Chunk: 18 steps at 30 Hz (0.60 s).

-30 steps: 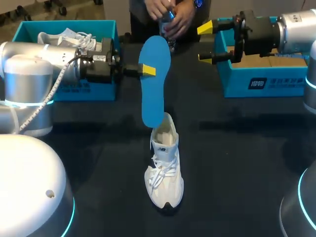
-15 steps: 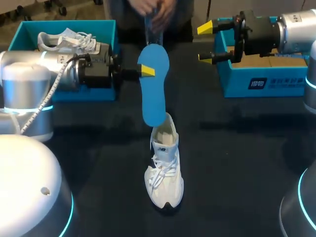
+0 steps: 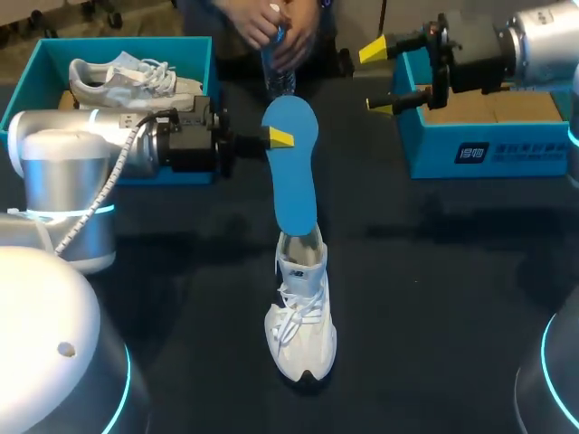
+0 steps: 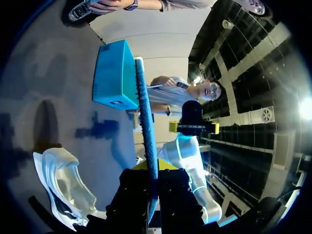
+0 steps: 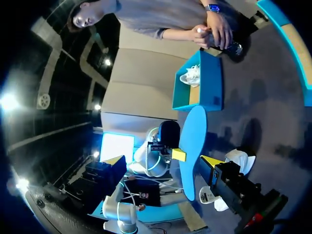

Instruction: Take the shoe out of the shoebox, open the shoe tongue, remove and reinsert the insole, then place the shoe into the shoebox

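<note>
Left gripper (image 3: 282, 138), clamped on the insole (image 3: 294, 181), swung it right in the last 1 s so its tip now meets the shoe (image 3: 301, 325) standing mid table (image 3: 434, 298), so reinsertion's starting I'd guess, while right gripper (image 3: 378, 79) hangs wide open, empty, near the far right corner.

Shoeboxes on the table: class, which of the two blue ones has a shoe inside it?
The shoebox on the robot's left: a white shoe lies inside it. The right shoebox shows only its bare brown floor.
</note>
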Each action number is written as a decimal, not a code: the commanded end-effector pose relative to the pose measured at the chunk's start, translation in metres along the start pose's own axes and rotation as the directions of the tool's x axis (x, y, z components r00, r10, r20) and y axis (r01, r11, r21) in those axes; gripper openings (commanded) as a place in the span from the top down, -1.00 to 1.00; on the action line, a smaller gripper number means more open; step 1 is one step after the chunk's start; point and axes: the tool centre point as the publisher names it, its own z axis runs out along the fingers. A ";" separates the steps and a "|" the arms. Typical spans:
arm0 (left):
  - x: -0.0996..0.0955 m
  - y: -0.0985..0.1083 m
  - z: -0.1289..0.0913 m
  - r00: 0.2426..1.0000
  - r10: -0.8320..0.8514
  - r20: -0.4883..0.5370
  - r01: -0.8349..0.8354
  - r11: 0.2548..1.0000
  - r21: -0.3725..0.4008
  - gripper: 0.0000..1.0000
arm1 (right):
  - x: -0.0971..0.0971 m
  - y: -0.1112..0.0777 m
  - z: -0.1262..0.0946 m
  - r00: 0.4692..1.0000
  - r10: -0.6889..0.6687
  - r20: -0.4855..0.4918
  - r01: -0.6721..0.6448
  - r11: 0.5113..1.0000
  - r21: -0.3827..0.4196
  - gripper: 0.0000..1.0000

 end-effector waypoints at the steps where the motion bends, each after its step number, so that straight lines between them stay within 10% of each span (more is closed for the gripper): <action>1: -0.002 0.000 0.004 1.000 0.001 -0.004 -0.001 1.000 0.001 1.00 | 0.020 0.007 -0.005 0.989 0.008 0.148 -0.011 1.000 0.024 -1.00; 9: -0.002 0.000 0.004 1.000 0.001 -0.004 -0.001 1.000 0.001 1.00 | 0.051 0.004 0.000 0.906 0.046 0.420 -0.056 0.998 0.010 -1.00; 18: -0.002 0.000 0.004 1.000 0.001 -0.004 -0.001 1.000 0.001 1.00 | 0.090 -0.003 0.020 0.670 0.068 0.739 -0.067 0.997 -0.030 -1.00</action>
